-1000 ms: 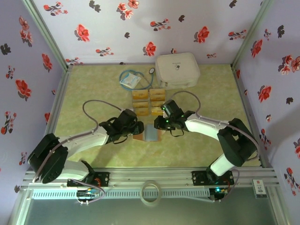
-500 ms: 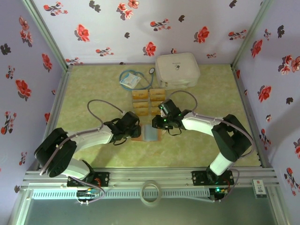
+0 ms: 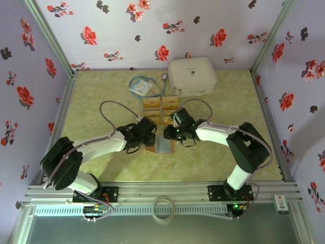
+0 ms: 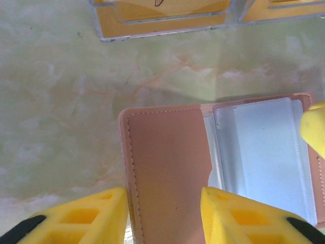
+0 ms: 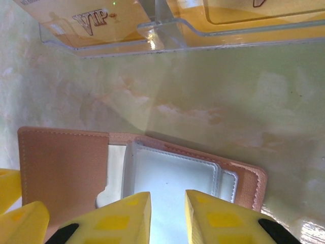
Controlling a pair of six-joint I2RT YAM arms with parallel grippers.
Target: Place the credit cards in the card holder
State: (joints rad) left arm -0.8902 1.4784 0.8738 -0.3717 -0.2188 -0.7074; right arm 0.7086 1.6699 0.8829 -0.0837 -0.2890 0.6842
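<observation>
**Top external.** The card holder lies opened flat on the table, between the two arms, with its long axis running left to right. The credit cards sit in a small grid just beyond it, on the far side from the arm bases. The left gripper is over the holder's left half and the right gripper is over its right half. The right gripper is the nearer one to the closest card.

**Left wrist.** The left gripper has its jaws apart. They straddle the reddish-brown flap and are not clamped on it. The grey-blue pocket lies to the right of the flap. Card edges show ahead, well apart from the fingers.

**Right wrist.** The right gripper hangs over the pocket. Its jaws stand a narrow gap apart with nothing between them. A card marked VIP lies ahead and to the left, across a strip of bare table.

**Judgement.** No card is loaded yet. The next move is the left arm's, at the holder, while the right arm stays still.
</observation>
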